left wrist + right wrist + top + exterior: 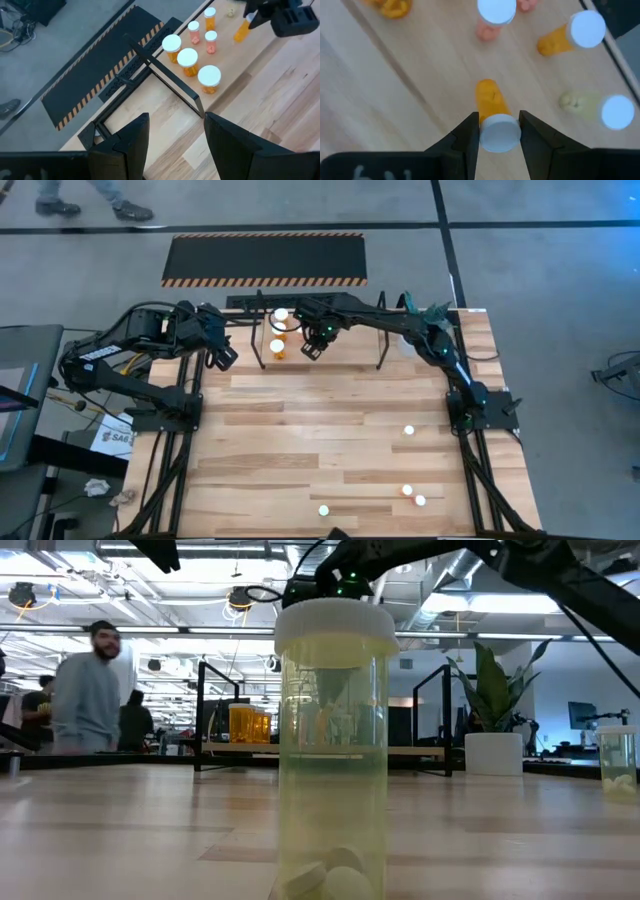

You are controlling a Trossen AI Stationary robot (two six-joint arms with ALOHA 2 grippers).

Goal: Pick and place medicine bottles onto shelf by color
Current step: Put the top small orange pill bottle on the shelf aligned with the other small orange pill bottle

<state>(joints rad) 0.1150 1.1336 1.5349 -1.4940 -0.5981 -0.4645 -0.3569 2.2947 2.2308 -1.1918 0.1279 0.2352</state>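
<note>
The shelf stands at the table's far edge, with several orange and pinkish white-capped bottles upright on its wood floor. My right gripper is over the shelf, shut on an orange bottle. That bottle also shows in the left wrist view. My left gripper is open and empty, left of the shelf. Loose bottles stand on the table's near right part. A pale yellow bottle stands right in front of the low camera. My right gripper pinches the orange bottle's white cap between its two fingers, one on each side. The fingers come from above, pointing down. The bottle hangs below them, slightly tilted, over the shelf's floor. I cannot tell whether its bottom touches the floor.
A pink bottle, an orange one and a pale one stand close around the held bottle. A white pot with a plant stands right of the shelf. A striped mat lies beyond the table. People show in the room behind.
</note>
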